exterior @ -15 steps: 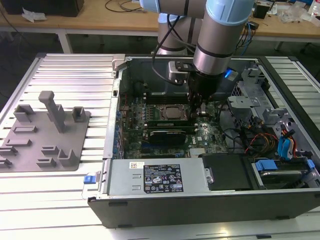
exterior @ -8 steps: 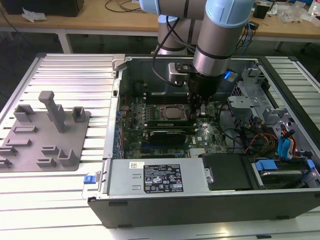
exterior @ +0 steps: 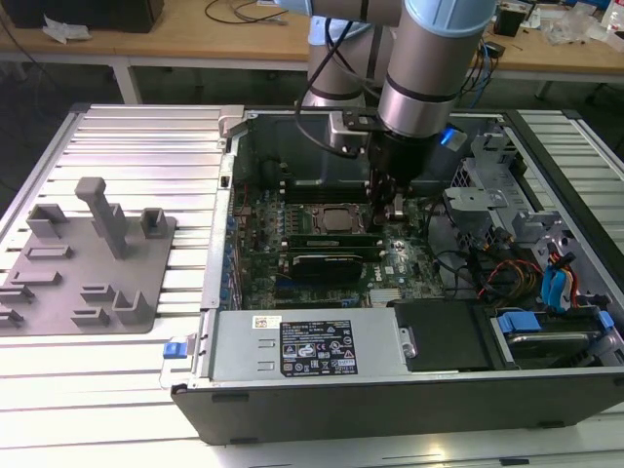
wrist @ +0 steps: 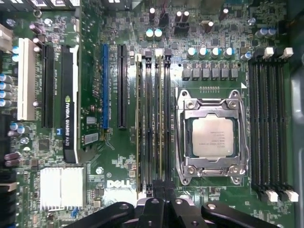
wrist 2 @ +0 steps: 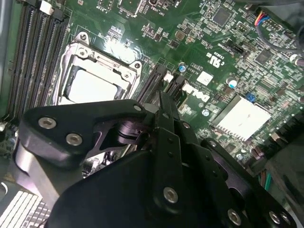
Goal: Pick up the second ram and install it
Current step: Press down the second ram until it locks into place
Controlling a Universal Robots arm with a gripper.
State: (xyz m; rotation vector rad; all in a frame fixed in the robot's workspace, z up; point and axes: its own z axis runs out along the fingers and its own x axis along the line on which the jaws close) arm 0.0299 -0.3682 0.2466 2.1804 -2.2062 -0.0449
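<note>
1. A ribbed metal table point(exterior: 127, 146) carries an open computer case point(exterior: 390, 409) lying on its side
2. The robot arm point(exterior: 429, 68) reaches straight down into the case from above
3. A grey plastic fixture point(exterior: 88, 263) sits on the table towards the exterior view's left, well apart from the case, with its pockets bare
4. Inside the case lies the green motherboard point(wrist: 118, 161), with a black expansion card point(wrist: 69, 95) standing in one of its slots
5. The processor socket point(wrist: 212, 135) sits between two banks of long black memory slots point(wrist: 268, 118)
6. The gripper point(wrist: 160, 190) is low over the bank just beside the socket; its jaws are drawn together, no gap showing between them, and the tips stand over one end of a slot
7. The second ram point(wrist: 160, 118) is seen edge-on as a thin pale line, upright in that slot and running away from the fingertips; whether they touch it I cannot tell
8. Another stick point(wrist: 137, 123) stands in a nearby slot of the same bank
</note>
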